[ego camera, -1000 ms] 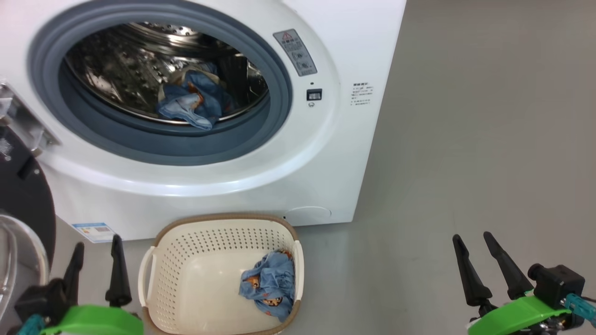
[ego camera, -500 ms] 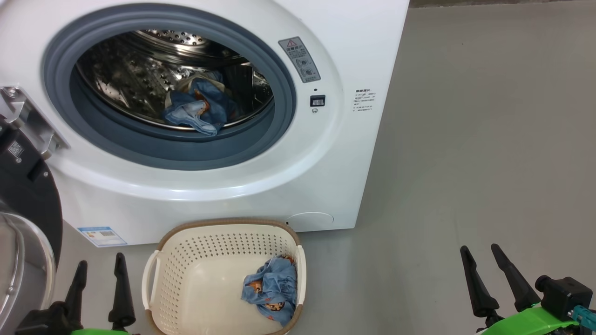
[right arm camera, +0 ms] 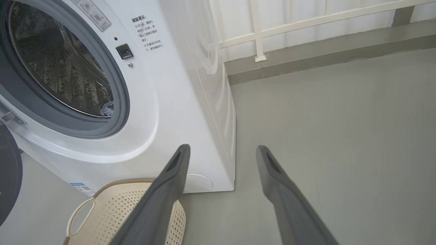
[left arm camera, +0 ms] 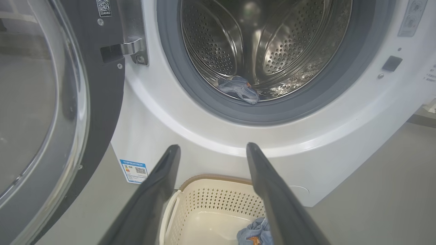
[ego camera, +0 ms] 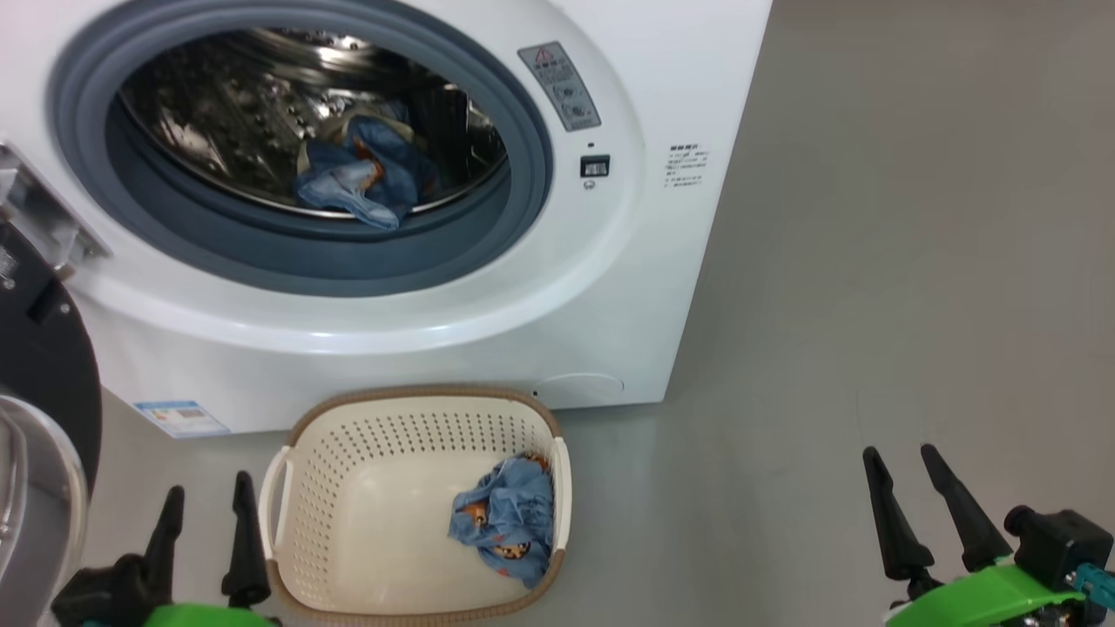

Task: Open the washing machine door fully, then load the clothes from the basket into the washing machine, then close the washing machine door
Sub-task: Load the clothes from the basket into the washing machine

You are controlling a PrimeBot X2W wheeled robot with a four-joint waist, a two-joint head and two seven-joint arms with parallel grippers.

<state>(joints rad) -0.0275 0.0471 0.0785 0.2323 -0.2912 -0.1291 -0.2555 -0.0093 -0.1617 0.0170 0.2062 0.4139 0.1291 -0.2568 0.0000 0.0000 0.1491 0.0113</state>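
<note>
Head view, nearest first: the left gripper [ego camera: 209, 483] at seven o'clock and the right gripper [ego camera: 899, 451] at four o'clock both hang low, fingers spread wide with nothing between them, likely poised for the next pick. Just beside the left one, at six o'clock, the basket [ego camera: 418, 399] sits close before the washing machine [ego camera: 688, 78], handy for short lifts. One bundle of the clothes [ego camera: 505, 522] lies in its right corner. At nine o'clock the washing machine door [ego camera: 43, 348] is swung wide, clearing the mouth. Farther in, at eleven o'clock, another bundle [ego camera: 353, 178] rests near the front lip of the drum [ego camera: 218, 113].
</note>
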